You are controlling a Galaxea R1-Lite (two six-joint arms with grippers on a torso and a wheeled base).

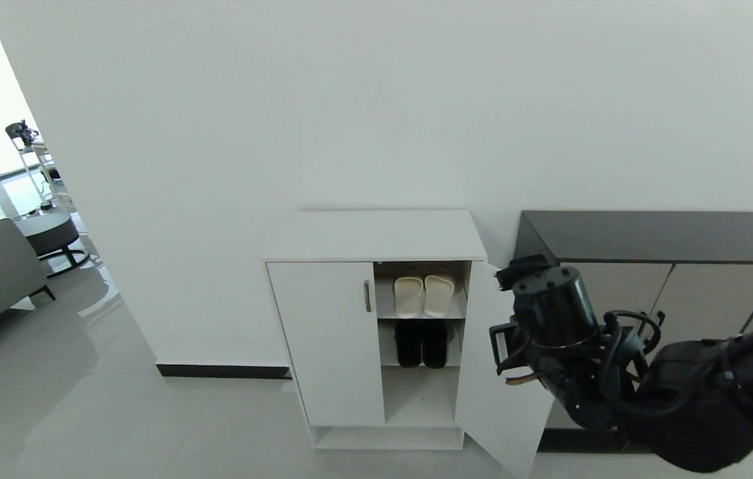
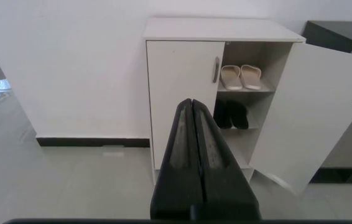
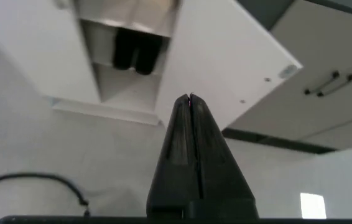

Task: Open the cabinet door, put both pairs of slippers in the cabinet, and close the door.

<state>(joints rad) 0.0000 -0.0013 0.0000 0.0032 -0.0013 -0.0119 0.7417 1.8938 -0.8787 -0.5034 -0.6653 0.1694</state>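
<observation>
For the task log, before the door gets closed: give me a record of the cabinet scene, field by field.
Cabinet: white, against the wall
Left door: closed
Right door: swung open
Top shelf: white slippers
Middle shelf: black slippers
Left gripper: shut, empty
Right gripper: shut, empty, by the open door

The right arm (image 1: 689, 392) is matte black, with a cylindrical wrist (image 1: 559, 299), looping cables (image 1: 624, 318) and tapered fingers (image 3: 177, 149).
</observation>
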